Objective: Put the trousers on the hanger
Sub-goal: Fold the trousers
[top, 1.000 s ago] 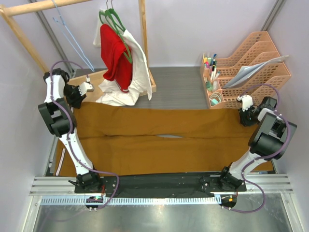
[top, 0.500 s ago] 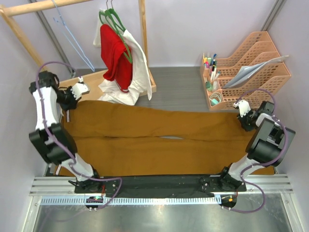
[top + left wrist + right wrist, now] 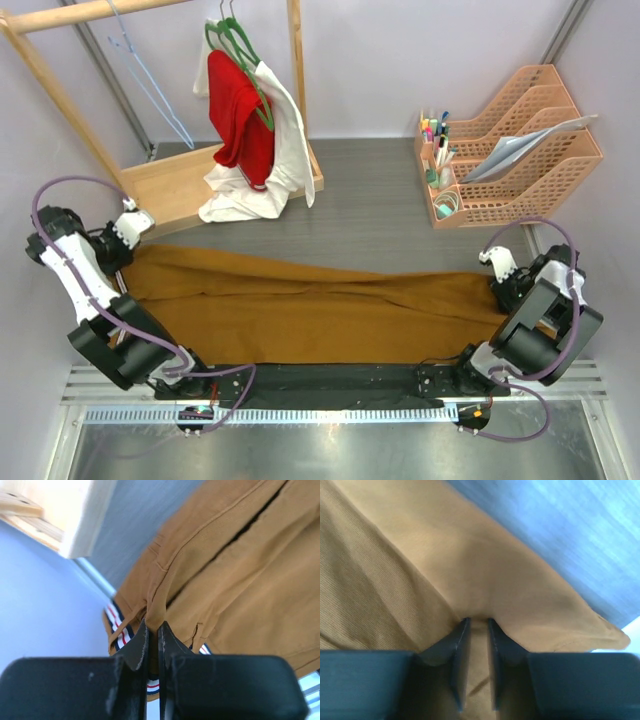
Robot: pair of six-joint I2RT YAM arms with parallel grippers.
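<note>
Two arms: they stand at the near edge of the grey table (image 3: pixel 380 190), just in front of the trousers (image 3: pixel 300 315).
Trousers: big and mustard brown. They lie long across the table, spread out broad, with a few long folds. Only the left end is lifted.
Left gripper (image 3: pixel 127 224): it is at the left end of the trousers. Its two fingers are pressed almost together, with a fold of the brown cloth pinched between them.
Striped band (image 3: pixel 118 628): red, white and dark blue. In the left wrist view it peeks out from under the left end of the trousers.
Right gripper (image 3: pixel 497 272): it is at the right end of the trousers. Its fingers are a little open at the brown cloth, and the cloth fills the small gap between them.
Wooden rack (image 3: pixel 170 185): it stands behind the left end of the trousers. Its flat base is near them but apart.
Red garment (image 3: pixel 238 110) and white garment (image 3: pixel 285 130): they hang on green hangers (image 3: pixel 235 45) on the rack, behind the trousers. The bottom of the white one rests on the rack's base.
Hanger (image 3: pixel 168 105): thin and light blue. It hangs from the rack's top bar, far behind the left end of the trousers and well apart from them. It has no clothes on it.
Orange trays (image 3: pixel 530 140): they sit far behind the right end of the trousers, with a pen pot (image 3: pixel 437 150) just beside them.
</note>
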